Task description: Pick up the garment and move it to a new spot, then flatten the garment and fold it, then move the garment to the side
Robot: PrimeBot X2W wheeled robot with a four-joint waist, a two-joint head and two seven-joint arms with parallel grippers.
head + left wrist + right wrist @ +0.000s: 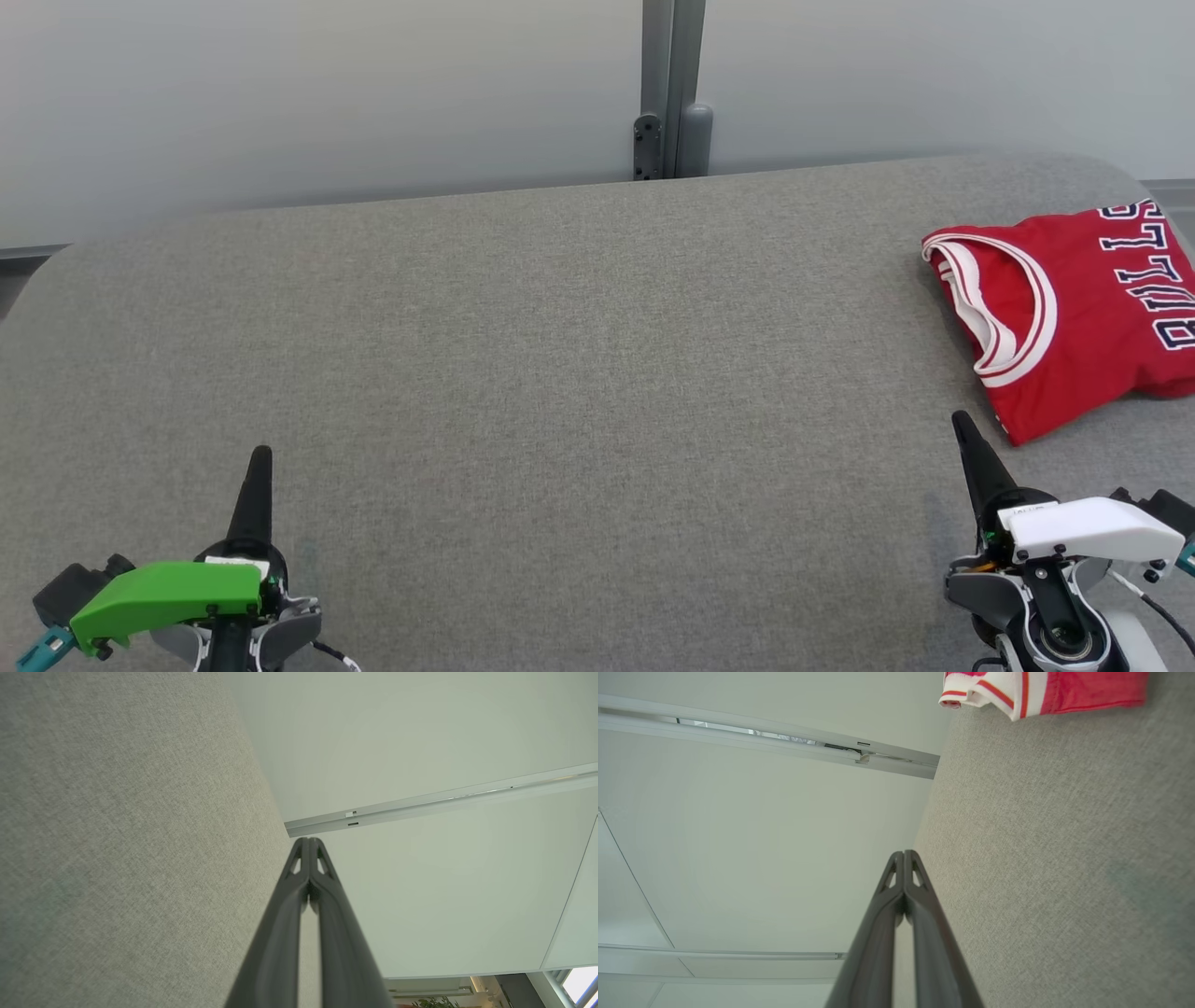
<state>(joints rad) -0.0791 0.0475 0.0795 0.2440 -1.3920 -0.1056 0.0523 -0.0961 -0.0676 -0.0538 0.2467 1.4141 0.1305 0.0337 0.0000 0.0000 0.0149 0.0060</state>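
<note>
We see red fabric jersey [1074, 317] at right edge of frame: white-and-red striped neck trim, dark navy block letters outlined in white. We note mottled grey woven tabletop [560, 373] across middle. At lower left, left gripper [260, 457]: black fingers, bright green plastic cover [168, 597]. At lower right, right gripper [962, 425]: black fingers, white plastic cover [1088, 527]. Along top, pale grey-white wall panels [280, 93], mid-grey metal post [670, 84].

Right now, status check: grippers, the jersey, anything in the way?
Both shut, empty: left gripper, right gripper. Folded red jersey lies on grey table, far right, apart from right gripper. Nothing between them.
</note>
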